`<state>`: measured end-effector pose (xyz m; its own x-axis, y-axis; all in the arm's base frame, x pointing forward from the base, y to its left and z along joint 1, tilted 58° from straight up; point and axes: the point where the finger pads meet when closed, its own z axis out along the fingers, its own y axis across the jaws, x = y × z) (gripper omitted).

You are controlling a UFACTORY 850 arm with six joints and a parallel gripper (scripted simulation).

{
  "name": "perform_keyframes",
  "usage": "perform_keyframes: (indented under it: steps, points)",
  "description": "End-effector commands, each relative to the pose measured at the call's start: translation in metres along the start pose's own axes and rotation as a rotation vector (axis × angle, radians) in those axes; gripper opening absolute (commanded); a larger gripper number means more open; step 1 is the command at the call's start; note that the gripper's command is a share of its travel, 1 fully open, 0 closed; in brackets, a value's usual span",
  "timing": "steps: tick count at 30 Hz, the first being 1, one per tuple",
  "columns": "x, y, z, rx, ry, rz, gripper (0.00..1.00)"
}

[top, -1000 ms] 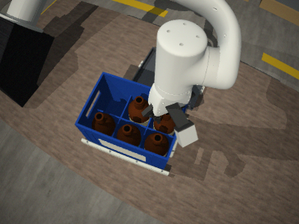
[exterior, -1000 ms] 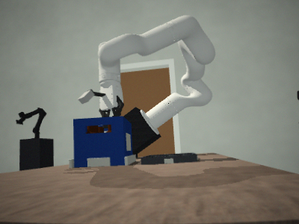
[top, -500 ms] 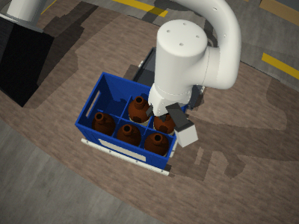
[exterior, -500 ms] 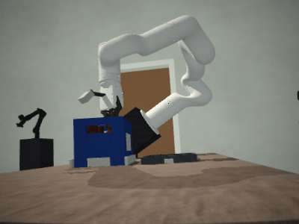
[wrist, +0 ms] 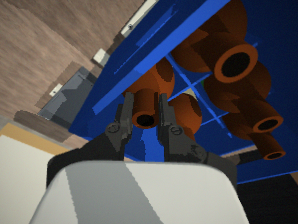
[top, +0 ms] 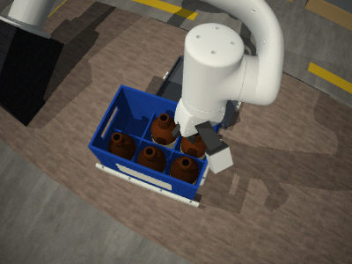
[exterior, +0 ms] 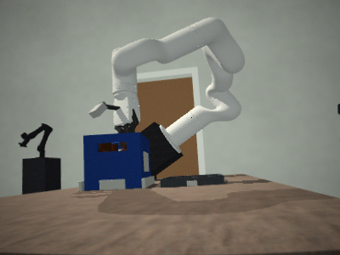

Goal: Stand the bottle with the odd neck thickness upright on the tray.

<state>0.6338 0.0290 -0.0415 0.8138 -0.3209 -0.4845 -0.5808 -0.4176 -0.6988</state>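
A blue crate (top: 102, 151) (exterior: 115, 163) (wrist: 150, 45) holds several brown bottles, all upright in their cells. My gripper (top: 190, 135) (exterior: 127, 127) (wrist: 146, 103) reaches down into the crate's back right cell and is shut on the neck of the bottle (top: 194, 146) (wrist: 162, 75) that stands there. The bottle's body is still down in its cell. Other bottles (top: 164, 128) (top: 121, 145) (top: 150, 158) stand in neighbouring cells, and the wrist view shows one (wrist: 200, 45) close by. The dark grey tray (top: 169, 84) (exterior: 191, 180) (wrist: 70, 100) lies flat on the table just behind the crate, partly hidden by my arm.
A black pedestal (top: 22, 75) (exterior: 40, 174) with a small dark arm stands off the table's left side. The crate has white feet along its front edge (top: 145, 185). My arm's lower link (exterior: 187, 127) slopes up well away from the tray.
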Motion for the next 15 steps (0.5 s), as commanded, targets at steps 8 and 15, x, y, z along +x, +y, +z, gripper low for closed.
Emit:
perform_keyframes:
  steps: [8, 15]
  points:
    - [0.0005, -0.0004, -0.001, 0.001, 0.002, -0.001, 0.0]
    - [0.0005, -0.0004, -0.001, 0.001, 0.002, -0.001, 0.65]
